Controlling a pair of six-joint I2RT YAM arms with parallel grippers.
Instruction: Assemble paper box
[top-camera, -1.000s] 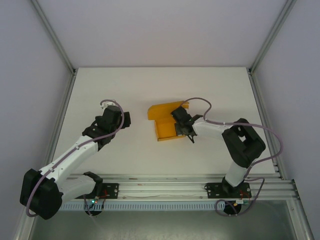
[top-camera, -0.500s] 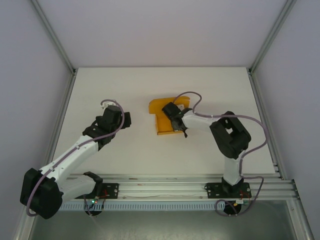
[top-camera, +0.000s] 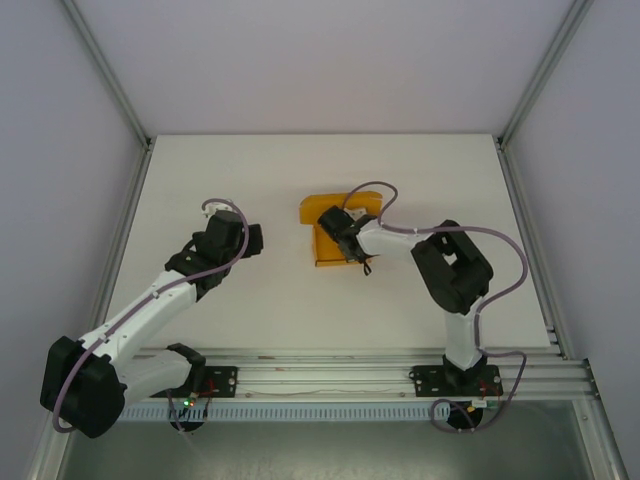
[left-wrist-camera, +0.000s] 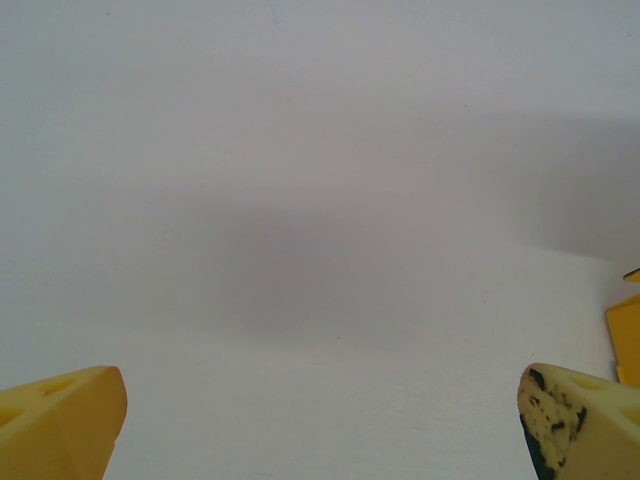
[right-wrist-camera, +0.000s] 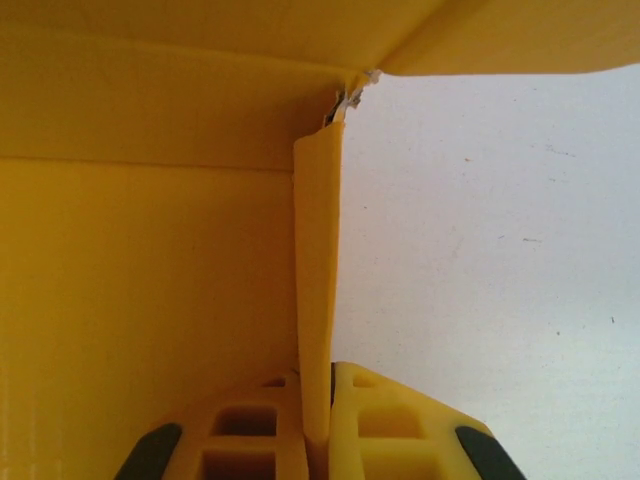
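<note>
**Top external view:** A white table (top-camera: 230, 170) sits inside a metal-framed enclosure with pale walls. A bright orange paper box (top-camera: 322, 248), made of thin card and partly folded, lies on the table a little right of centre. It has a flat panel and raised flaps along its far side. The right arm reaches in from the right, and the right gripper (top-camera: 345, 245) is down on the box, over its right half. The left arm stretches up from the near left corner. The left gripper (top-camera: 252, 240) points towards the box but is well apart from it, with bare table between them.

**Left wrist view:** The two yellow fingertips (left-wrist-camera: 65, 415) of the left gripper (left-wrist-camera: 320, 425) sit at the bottom corners, spread wide apart, with nothing between them. Below them is plain white table (left-wrist-camera: 320, 150). A sliver of the orange box (left-wrist-camera: 626, 335) shows at the right edge.

**Right wrist view:** The right gripper (right-wrist-camera: 320, 425) has its yellow fingers (right-wrist-camera: 250, 425) pressed together on a thin upright flap (right-wrist-camera: 318, 250) of the orange box (right-wrist-camera: 150, 280), pinching the flap edge-on. The floor and back wall of the box lie to the left of the flap. White table (right-wrist-camera: 480, 250) lies to its right, and another orange flap hangs across the top.
</note>
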